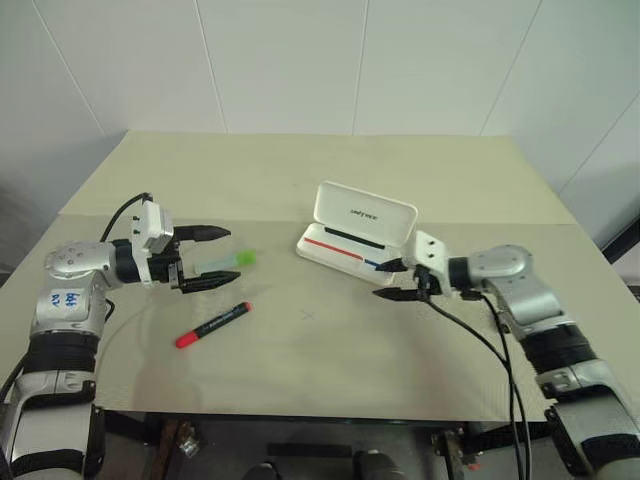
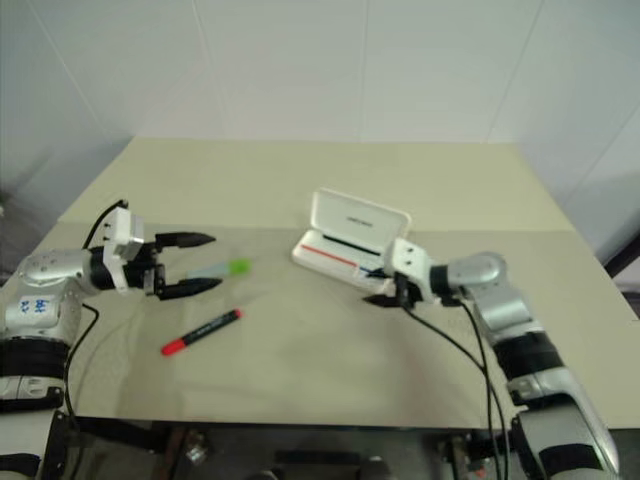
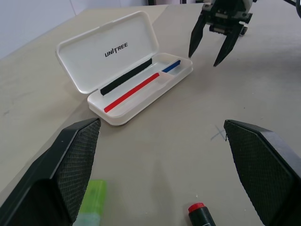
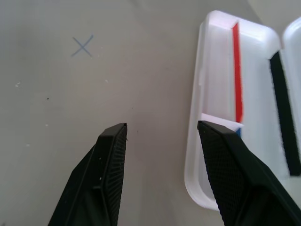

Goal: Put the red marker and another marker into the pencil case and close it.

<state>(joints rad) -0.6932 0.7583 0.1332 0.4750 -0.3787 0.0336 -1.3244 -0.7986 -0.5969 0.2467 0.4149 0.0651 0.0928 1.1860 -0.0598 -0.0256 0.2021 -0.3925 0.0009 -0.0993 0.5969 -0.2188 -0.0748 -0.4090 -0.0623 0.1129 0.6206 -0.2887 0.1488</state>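
Pencil case (image 1: 352, 238) open on counter (image 1: 300, 180), nothing packed yet. L claw (image 1: 207, 259) apart around green highlighter (image 1: 228, 260); red marker (image 1: 213, 324) lies nearby. R claw (image 1: 392, 280) apart at case end. Next, I judge: pinch highlighter.

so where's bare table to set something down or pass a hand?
Free: the table behind the open pencil case, and the front middle around the pencil X, between red marker and right gripper. Crowded: front left, where the green highlighter lies between the left gripper's fingers.
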